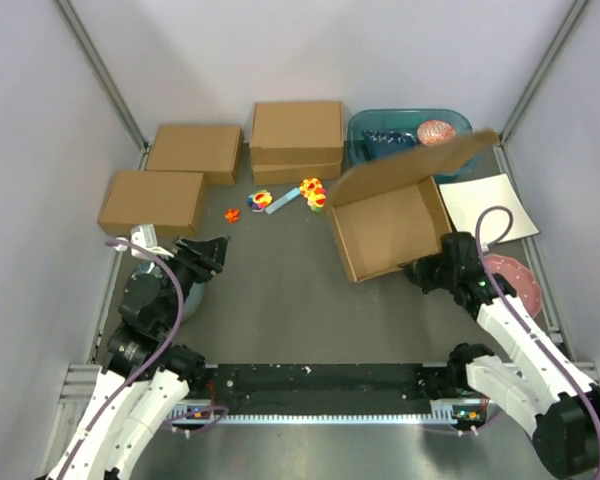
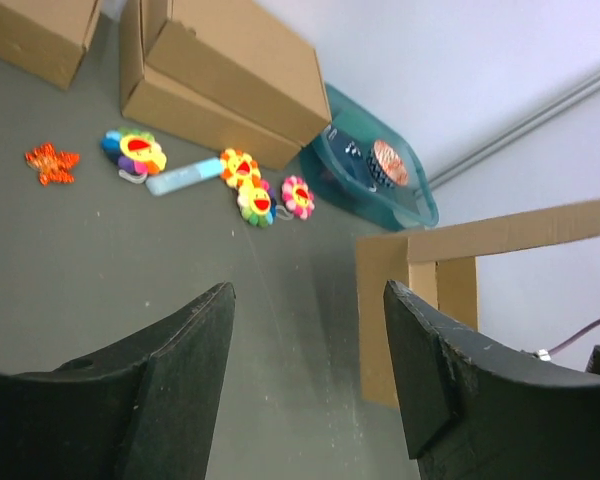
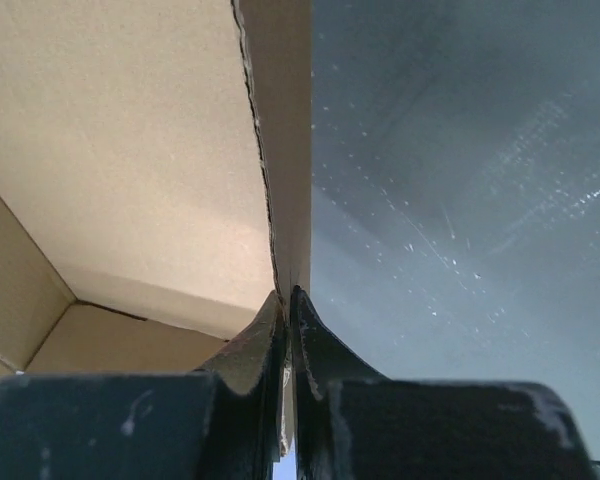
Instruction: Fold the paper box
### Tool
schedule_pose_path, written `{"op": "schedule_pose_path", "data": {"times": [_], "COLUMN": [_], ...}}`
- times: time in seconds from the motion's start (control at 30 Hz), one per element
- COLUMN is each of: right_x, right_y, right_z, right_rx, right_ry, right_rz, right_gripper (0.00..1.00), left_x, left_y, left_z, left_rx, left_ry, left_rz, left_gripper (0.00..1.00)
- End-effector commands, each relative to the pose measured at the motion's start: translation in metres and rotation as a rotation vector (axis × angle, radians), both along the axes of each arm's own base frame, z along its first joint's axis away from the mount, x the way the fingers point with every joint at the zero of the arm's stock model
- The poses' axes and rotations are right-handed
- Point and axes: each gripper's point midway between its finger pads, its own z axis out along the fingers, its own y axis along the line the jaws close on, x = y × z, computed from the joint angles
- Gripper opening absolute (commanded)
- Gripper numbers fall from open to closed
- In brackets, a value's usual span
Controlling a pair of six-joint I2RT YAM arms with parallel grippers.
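The paper box (image 1: 390, 228) is a shallow brown cardboard tray with its walls up and its hinged lid (image 1: 420, 165) standing open behind it, right of the table's middle. My right gripper (image 1: 423, 273) is shut on the box's near wall (image 3: 285, 200), with the wall's edge pinched between its fingers (image 3: 305, 330). My left gripper (image 1: 212, 250) is open and empty at the left of the table, well apart from the box. In the left wrist view the box (image 2: 420, 290) stands beyond the open fingers (image 2: 185, 345).
Four closed cardboard boxes (image 1: 195, 150) (image 1: 152, 200) (image 1: 296, 138) stand at the back left. Small bright toys (image 1: 312, 192) lie beside them. A teal bin (image 1: 405, 135) sits behind the lid. A white sheet (image 1: 488, 205) and a pink plate (image 1: 510, 275) lie at the right.
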Motion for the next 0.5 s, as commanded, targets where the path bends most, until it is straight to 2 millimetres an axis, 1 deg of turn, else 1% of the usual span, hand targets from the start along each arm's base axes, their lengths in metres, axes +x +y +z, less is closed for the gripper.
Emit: {"op": "schedule_pose_path", "data": {"times": [0.0, 0.03, 0.07, 0.1, 0.17, 0.2, 0.23, 0.27, 0.3, 0.33, 0.37, 0.4, 0.43, 0.47], "right_x": [0.02, 0.017, 0.014, 0.014, 0.011, 0.01, 0.01, 0.007, 0.007, 0.005, 0.001, 0.0, -0.004, -0.007], "right_y": [-0.003, 0.001, 0.002, 0.001, 0.005, 0.005, 0.006, 0.009, 0.01, 0.011, 0.016, 0.015, 0.016, 0.017], "right_z": [0.006, 0.002, -0.001, -0.003, -0.006, -0.008, -0.01, -0.011, -0.012, -0.014, -0.017, -0.019, -0.026, -0.03], "right_rx": [0.056, 0.054, 0.05, 0.044, 0.038, 0.03, 0.026, 0.02, 0.009, 0.001, -0.002, -0.013, -0.022, -0.024], "right_ry": [-0.034, -0.026, -0.019, -0.02, -0.013, -0.007, -0.003, 0.001, 0.0, 0.002, 0.008, 0.006, 0.02, 0.027], "right_rz": [-0.181, -0.174, -0.179, -0.197, -0.192, -0.192, -0.19, -0.175, -0.175, -0.168, -0.152, -0.155, -0.15, -0.149], "right_gripper": [0.0, 0.0, 0.0, 0.0, 0.0, 0.0, 0.0, 0.0, 0.0, 0.0, 0.0, 0.0, 0.0, 0.0], "left_x": [0.001, 0.0, 0.0, 0.0, -0.004, -0.005, -0.006, -0.009, -0.02, -0.023, -0.032, -0.046, -0.055, -0.06], "left_y": [-0.015, -0.015, -0.016, -0.016, -0.016, -0.019, -0.023, -0.031, -0.05, -0.06, -0.072, -0.089, -0.097, -0.104], "left_z": [-0.015, -0.018, -0.02, -0.027, -0.029, -0.034, -0.031, -0.031, -0.032, -0.036, -0.037, -0.046, -0.049, -0.046], "left_rx": [-0.035, -0.038, -0.039, -0.037, -0.033, -0.024, -0.003, 0.014, 0.027, 0.045, 0.05, 0.049, 0.036, 0.029], "left_ry": [0.034, 0.041, 0.043, 0.055, 0.048, 0.052, 0.026, 0.012, 0.001, 0.007, 0.005, 0.026, 0.026, -0.006], "left_rz": [-0.068, -0.071, -0.074, -0.075, -0.086, -0.102, -0.132, -0.186, -0.314, -0.38, -0.468, -0.6, -0.664, -0.715], "left_gripper": [0.66, 0.66, 0.65, 0.65, 0.64, 0.64, 0.64, 0.64, 0.64, 0.63, 0.63, 0.62, 0.62, 0.61]}}
